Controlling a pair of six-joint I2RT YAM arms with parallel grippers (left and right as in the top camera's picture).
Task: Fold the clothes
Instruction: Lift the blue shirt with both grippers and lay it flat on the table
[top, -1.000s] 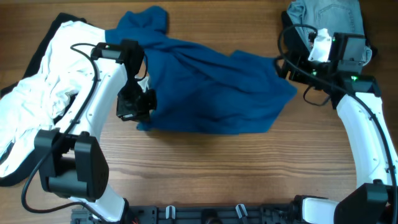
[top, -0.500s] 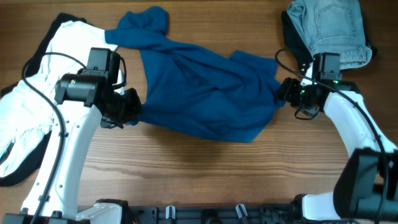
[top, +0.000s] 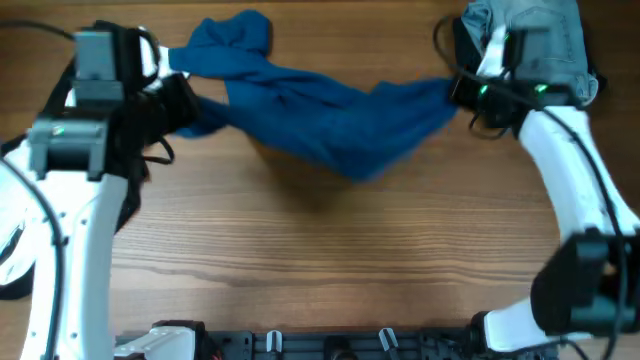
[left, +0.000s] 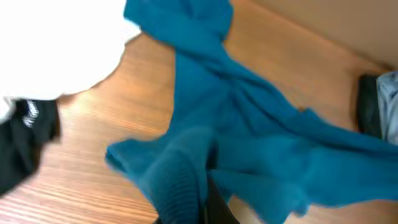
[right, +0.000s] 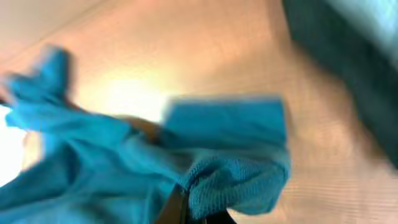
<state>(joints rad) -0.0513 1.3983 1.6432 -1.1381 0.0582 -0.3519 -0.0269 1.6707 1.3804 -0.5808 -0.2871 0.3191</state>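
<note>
A blue knit garment (top: 320, 115) hangs stretched between my two grippers above the wooden table. My left gripper (top: 185, 105) is shut on its left edge; the cloth bunches over the jaws in the left wrist view (left: 186, 180). My right gripper (top: 458, 92) is shut on its right corner, seen as a folded blue lump in the right wrist view (right: 242, 180). The garment's far sleeve end (top: 235, 35) still lies bunched on the table at the back.
A heap of white clothes with a black piece (top: 25, 180) lies at the left edge. Light blue jeans (top: 535, 40) over a dark garment sit at the back right corner. Bare wooden table (top: 330, 260) fills the front.
The left gripper has lifted and both have moved toward the back, pulling the blue garment up off the table and stretching it into a narrower band.
</note>
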